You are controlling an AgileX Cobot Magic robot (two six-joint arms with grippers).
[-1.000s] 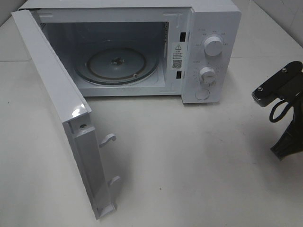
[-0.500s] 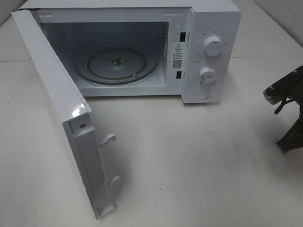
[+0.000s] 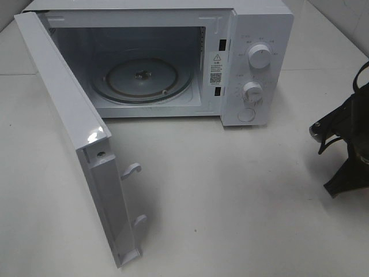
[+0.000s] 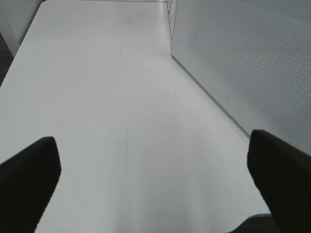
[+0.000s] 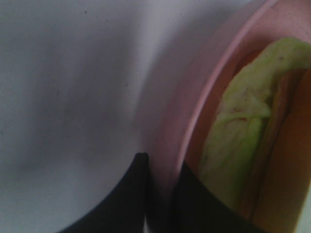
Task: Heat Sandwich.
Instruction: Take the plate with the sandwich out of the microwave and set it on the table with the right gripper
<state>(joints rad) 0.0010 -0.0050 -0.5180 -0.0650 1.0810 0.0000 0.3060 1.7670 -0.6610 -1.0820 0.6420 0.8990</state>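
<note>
The sandwich [image 5: 243,131], pale green over orange-yellow bread, lies in a round pink plate [image 5: 194,111] in the right wrist view. My right gripper [image 5: 160,162] is shut on the plate's rim, one dark finger outside and one inside. In the high view only the right arm [image 3: 346,144] shows, at the right edge; plate and sandwich are hidden there. The white microwave [image 3: 253,34] stands at the back with its door [image 3: 75,127] swung wide open and its glass turntable [image 3: 141,78] bare. My left gripper [image 4: 153,165] is open over the table, beside the door's outer face [image 4: 243,58].
The microwave's two knobs [image 3: 259,56] and round button face front on its right panel. The open door juts toward the front left, with latch hooks [image 3: 132,170] sticking out. The white tabletop [image 3: 230,202] stretches between the door and the right arm.
The right arm has dropped lower at the right edge of the high view, after drifting outward. The microwave and its door have not moved.
</note>
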